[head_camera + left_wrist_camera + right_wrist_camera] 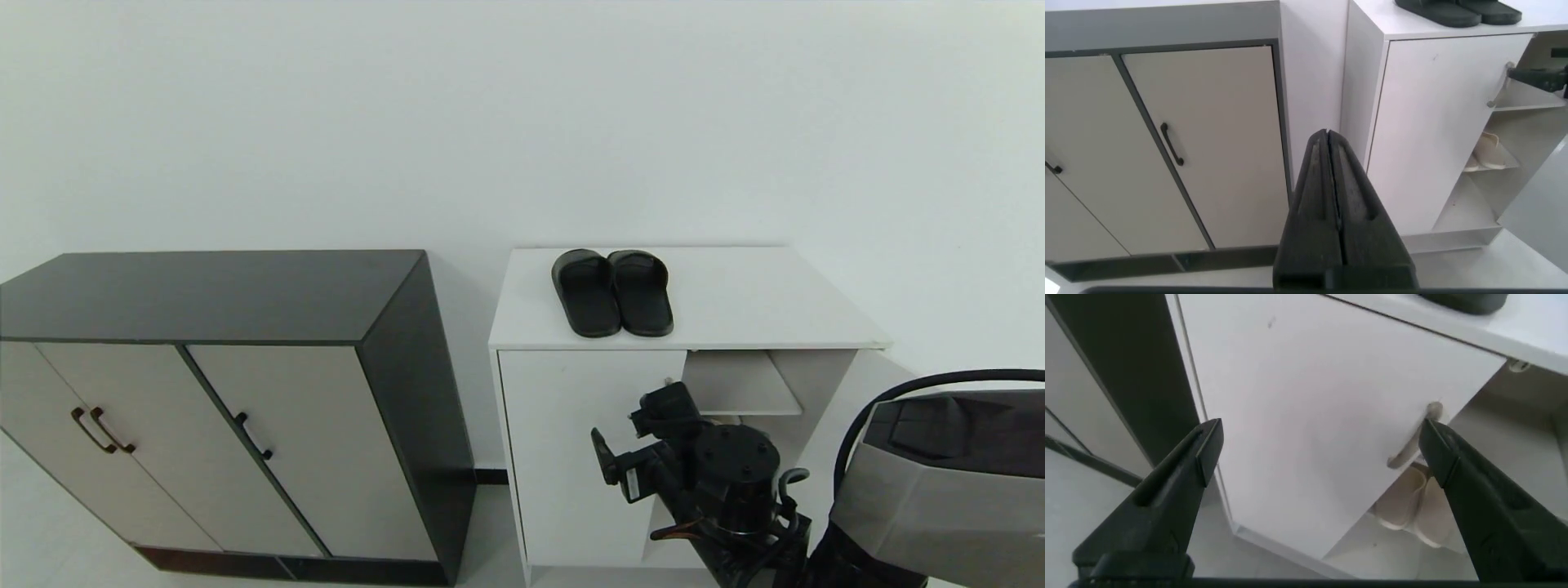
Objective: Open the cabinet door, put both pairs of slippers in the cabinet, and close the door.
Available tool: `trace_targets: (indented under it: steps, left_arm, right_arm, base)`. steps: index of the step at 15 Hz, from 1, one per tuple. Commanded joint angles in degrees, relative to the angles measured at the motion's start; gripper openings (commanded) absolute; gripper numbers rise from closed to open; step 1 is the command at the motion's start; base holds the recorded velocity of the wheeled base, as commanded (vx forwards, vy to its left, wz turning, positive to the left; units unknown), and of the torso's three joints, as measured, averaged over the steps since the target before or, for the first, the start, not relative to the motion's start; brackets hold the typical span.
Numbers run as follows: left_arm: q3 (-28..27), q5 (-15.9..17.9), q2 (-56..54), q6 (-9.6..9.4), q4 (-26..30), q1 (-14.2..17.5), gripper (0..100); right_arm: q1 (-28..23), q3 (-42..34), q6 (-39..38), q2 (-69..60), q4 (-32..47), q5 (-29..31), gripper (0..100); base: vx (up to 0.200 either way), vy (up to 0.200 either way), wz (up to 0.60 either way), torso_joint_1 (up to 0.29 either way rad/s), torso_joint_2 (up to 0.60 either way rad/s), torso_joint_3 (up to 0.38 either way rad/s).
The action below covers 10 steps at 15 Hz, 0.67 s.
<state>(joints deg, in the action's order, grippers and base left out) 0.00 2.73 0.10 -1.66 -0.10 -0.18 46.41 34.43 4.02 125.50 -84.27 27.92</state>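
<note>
A pair of black slippers (612,292) (1458,10) lies side by side on top of the white cabinet (735,302). The cabinet's right half stands open, and a pale beige pair of slippers (1417,502) (1490,151) rests on a lower shelf inside. Its left door (588,425) (1315,400) is closed, with a metal handle (1413,449) (1498,86) at the door's right edge. My right gripper (633,433) (1321,429) is open in front of that door near the handle, holding nothing. My left gripper (1327,139) is shut and empty, low and back from both cabinets.
A dark cabinet (245,294) (1192,122) with pale closed doors and dark handles stands to the left of the white one, a narrow gap between them. A plain white wall rises behind both. Pale bare floor lies in front.
</note>
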Motion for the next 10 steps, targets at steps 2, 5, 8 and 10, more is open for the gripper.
trace_targets:
  steps: [2, 5, 8, 10]
  left_arm:
    - [0.00, -0.01, 0.08, -0.01, 0.01, 0.01, 0]
    - [0.00, -0.01, 0.08, -0.10, 0.01, 0.01, 0]
    - [0.00, -0.01, 0.08, -0.10, 0.01, 0.01, 0]
    - [0.00, -0.01, 0.08, -0.10, 0.01, 0.01, 0]
  right_arm:
    - [-0.44, 0.82, 1.87, 0.09, -0.63, -0.06, 100]
    - [-1.15, 2.40, 5.73, -3.16, -1.33, 0.21, 100]
    - [-0.35, 6.79, -5.52, -10.80, 20.11, 1.09, 100]
    - [-0.09, 12.51, -12.64, -14.32, 34.62, 4.43, 100]
  base:
    - [0.000, 0.000, 0.00, 0.016, -0.03, -0.018]
    - [0.000, 0.000, 0.00, 0.000, 0.00, 0.000]
    - [0.000, 0.000, 0.00, 0.000, 0.00, 0.000]
    - [0.000, 0.000, 0.00, 0.000, 0.00, 0.000]
